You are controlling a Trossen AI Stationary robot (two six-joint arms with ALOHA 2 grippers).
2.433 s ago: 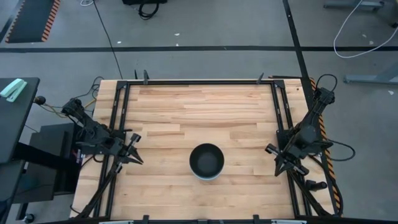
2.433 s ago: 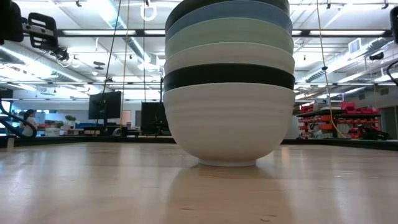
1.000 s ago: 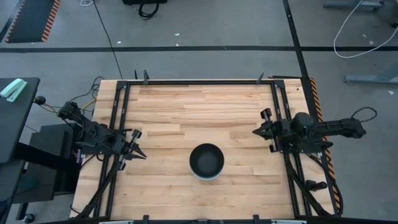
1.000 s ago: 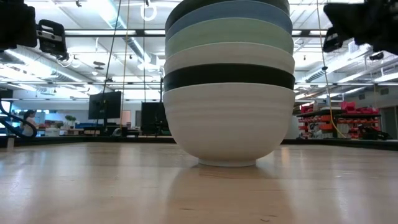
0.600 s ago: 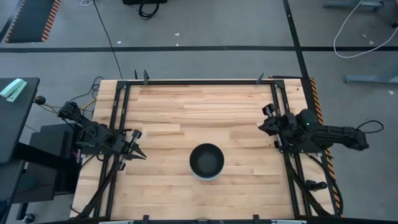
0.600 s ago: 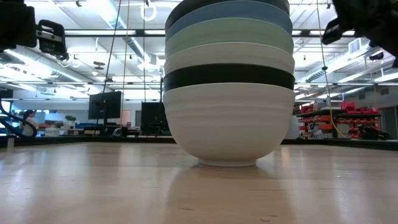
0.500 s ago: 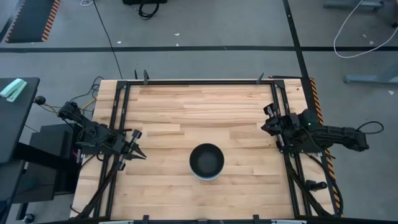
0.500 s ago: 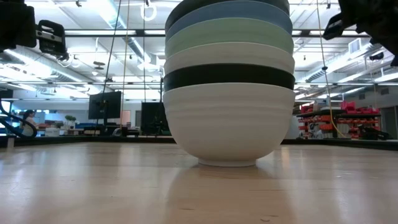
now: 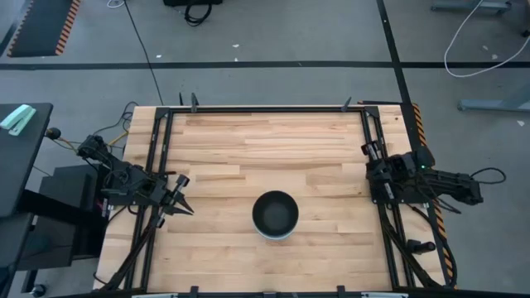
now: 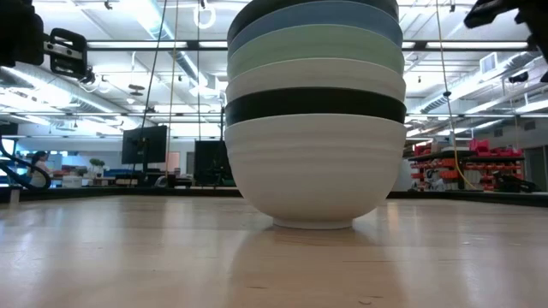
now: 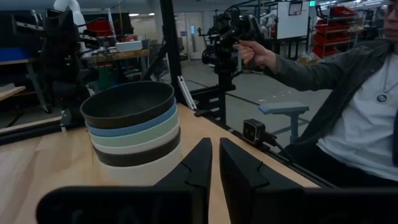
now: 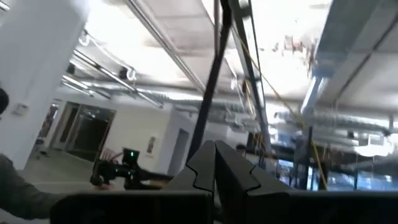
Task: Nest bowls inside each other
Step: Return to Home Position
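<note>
Six bowls sit nested in one stack (image 9: 275, 214) on the wooden table, a little toward its near edge. In the low view the stack (image 10: 315, 111) reads white, black, white, mint green, blue and black from the bottom up, resting on the bottom white bowl's foot. The left wrist view shows the stack (image 11: 132, 130) ahead of my shut left gripper (image 11: 215, 168). That gripper (image 9: 185, 207) hovers at the table's left edge, pointing at the stack. My right gripper (image 9: 373, 165) is at the right edge, shut (image 12: 215, 165) and tipped up at the ceiling.
Black rails (image 9: 162, 157) frame the table. Bare wood (image 9: 265, 141) lies all around the stack. Beyond the table edge a person (image 11: 354, 106) stands with a hand (image 11: 256, 55) on a dark arm-like device. Parts of the arms show high in the low view (image 10: 51, 43).
My right arm has moved along the right edge toward the far side of the table, and its gripper has tipped upward. In the low view it comes further into view at the upper right. The stack of bowls and my left arm have stayed where they were.
</note>
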